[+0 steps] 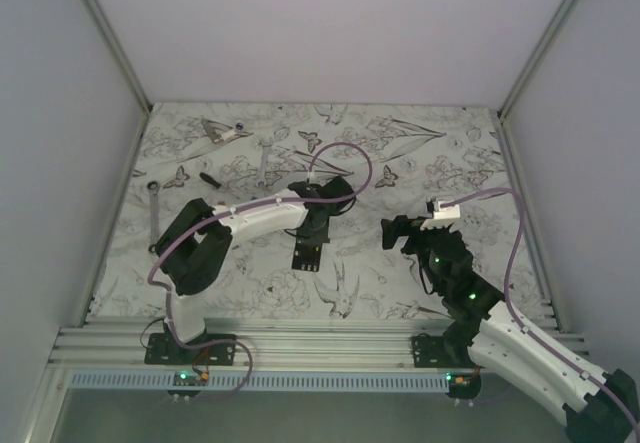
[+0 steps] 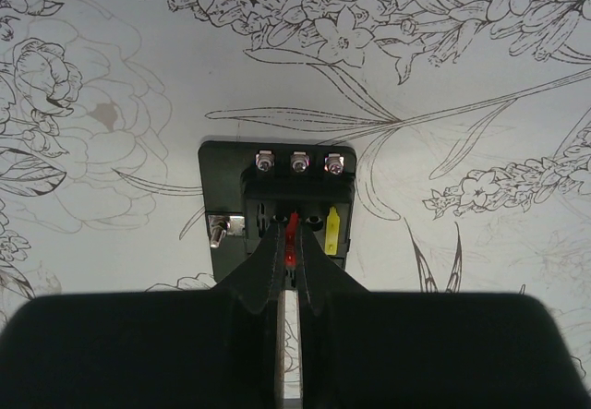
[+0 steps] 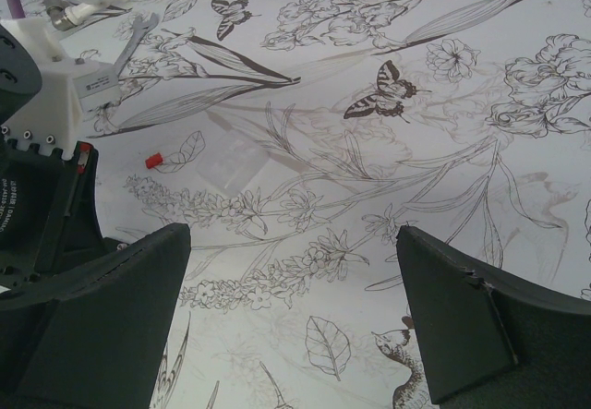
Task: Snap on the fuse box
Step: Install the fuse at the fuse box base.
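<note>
The fuse box point(image 2: 223, 171) is a flat black block lying on the flower-print table, with three screws along its near edge, a metal toggle point(image 2: 220, 231) on its left and a yellow fuse point(image 2: 331, 229) standing in a slot. My left gripper point(image 2: 292, 232) is directly over it, shut on a small red fuse point(image 2: 293, 219) whose tip meets the box's middle slot. From above, the box point(image 1: 305, 254) lies at mid-table under the left gripper point(image 1: 318, 225). My right gripper point(image 1: 393, 231) hovers to its right, wide open with nothing between its fingers point(image 3: 111, 326).
A loose red piece point(image 3: 153, 160) and a flat clear plastic square point(image 3: 231, 162) lie on the table ahead of the right gripper. Wrenches point(image 1: 153, 206) point(image 1: 264, 159) and a metal tool point(image 1: 222, 131) rest at the far left. White walls enclose the table.
</note>
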Controlling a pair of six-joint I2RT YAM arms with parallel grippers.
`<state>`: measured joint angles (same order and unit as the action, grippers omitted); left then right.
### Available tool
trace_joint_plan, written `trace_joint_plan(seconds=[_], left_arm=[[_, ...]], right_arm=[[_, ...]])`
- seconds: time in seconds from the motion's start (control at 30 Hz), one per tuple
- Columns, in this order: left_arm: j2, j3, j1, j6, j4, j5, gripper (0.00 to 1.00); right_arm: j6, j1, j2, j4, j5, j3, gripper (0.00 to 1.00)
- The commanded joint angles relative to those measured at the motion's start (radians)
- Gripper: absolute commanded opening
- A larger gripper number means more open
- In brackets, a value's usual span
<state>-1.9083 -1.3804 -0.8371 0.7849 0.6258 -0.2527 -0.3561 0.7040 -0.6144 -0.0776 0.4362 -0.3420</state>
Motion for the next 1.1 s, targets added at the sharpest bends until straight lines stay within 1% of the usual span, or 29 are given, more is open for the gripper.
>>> trace_joint_plan(seconds=[0.0, 0.17, 0.5, 0.7, 1.07], left_arm=[[0.030, 0.059, -0.005, -0.031, -0.022, 0.003, 0.00], [0.055, 0.085, -0.017, -0.040, -0.060, 0.005, 0.00], [0.080, 0.096, -0.036, -0.060, -0.075, -0.033, 0.00], [0.042, 0.087, -0.029, -0.109, -0.076, 0.052, 0.00], [0.004, 0.104, -0.003, -0.145, -0.056, 0.105, 0.00]], right_arm=[[-0.019, -0.006, 0.007, -0.020, 0.000, -0.003, 1.00], [-0.018, -0.006, 0.004, -0.022, 0.000, -0.003, 1.00], [-0.018, -0.005, -0.001, -0.023, -0.004, -0.003, 1.00], [-0.018, -0.006, 0.000, -0.022, -0.005, -0.005, 1.00], [-0.018, -0.006, -0.001, -0.024, -0.014, -0.005, 1.00]])
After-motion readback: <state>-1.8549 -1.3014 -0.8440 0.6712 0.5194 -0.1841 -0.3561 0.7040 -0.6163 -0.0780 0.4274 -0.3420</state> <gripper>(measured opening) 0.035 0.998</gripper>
